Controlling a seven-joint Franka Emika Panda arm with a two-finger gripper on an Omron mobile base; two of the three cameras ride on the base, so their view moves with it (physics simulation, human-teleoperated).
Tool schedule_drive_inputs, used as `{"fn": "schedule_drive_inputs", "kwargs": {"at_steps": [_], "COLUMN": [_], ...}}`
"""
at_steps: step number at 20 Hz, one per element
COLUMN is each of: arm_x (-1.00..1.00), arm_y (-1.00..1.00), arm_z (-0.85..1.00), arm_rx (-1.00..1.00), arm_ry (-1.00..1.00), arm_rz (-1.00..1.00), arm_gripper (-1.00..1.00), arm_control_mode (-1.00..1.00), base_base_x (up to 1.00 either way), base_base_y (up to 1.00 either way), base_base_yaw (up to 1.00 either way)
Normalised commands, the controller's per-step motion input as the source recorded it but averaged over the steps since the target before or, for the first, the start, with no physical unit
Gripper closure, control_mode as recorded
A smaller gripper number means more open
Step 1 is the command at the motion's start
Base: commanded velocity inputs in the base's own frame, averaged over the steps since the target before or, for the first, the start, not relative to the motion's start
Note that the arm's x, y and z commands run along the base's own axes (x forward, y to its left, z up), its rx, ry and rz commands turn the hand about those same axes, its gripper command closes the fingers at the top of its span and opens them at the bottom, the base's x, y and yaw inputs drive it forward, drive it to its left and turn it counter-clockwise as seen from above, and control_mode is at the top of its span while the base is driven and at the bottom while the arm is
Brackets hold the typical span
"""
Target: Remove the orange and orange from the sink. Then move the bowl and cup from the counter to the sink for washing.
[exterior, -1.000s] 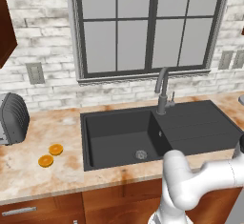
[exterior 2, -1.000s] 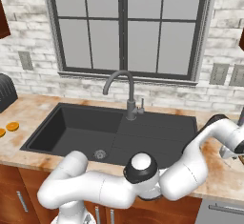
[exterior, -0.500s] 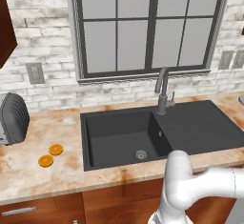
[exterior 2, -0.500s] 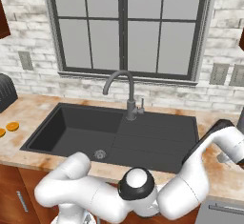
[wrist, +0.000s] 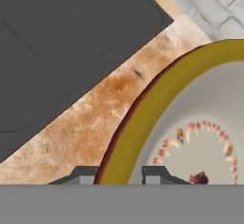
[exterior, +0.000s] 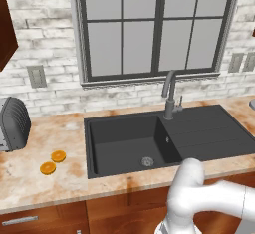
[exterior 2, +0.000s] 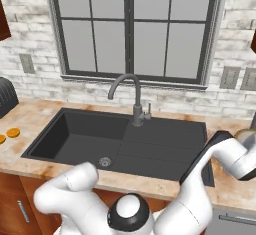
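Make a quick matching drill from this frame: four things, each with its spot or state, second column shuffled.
Things:
1. oranges
2. bowl
3. sink
4. faucet

Places or states:
A. rim between the gripper fingertips
B. basin holds no dishes or fruit
C. on the counter left of the basin
D. stands at the back edge, between basin and drainboard

Pairs: 1-C, 2-A, 3-B, 4-D

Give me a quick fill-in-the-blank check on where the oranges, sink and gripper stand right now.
1. Both oranges lie on the ____.
2. The sink basin holds no ____.
3. The gripper has one fingertip on each side of the bowl's ____.
4. The oranges lie to the ____ of the sink in the left base view.

Missing words: counter; oranges; rim; left
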Motion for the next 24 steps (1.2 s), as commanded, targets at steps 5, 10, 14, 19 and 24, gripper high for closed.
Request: {"fn": "schedule_drive_inputs", "kwargs": {"at_steps": [5, 10, 14, 19, 24], "arm_x": [-0.21, -0.14, -0.14, -0.16, -0.22], "arm_y": [0.37, 0.39, 0.37, 0.28, 0.2], "arm_z": [0.28, 0.33, 0.27, 0.25, 0.26], "arm_rx": [-0.28, -0.18, -0.09, 0.0, 0.01], "arm_ry": [0.11, 0.21, 0.23, 0.14, 0.01], "arm_rz": [0.16, 0.19, 0.19, 0.18, 0.16], "arm_gripper": [1.0, 1.0, 1.0, 1.0, 1.0], "arm_control_mode": [-1.0, -1.0, -1.0, -1.0, -1.0], "base_base_x": [0.0, 0.0, 0.0, 0.0, 0.0], "base_base_y": [0.0, 0.0, 0.0, 0.0, 0.0], "base_base_yaw": [0.0, 0.0, 0.0, 0.0, 0.0]}}
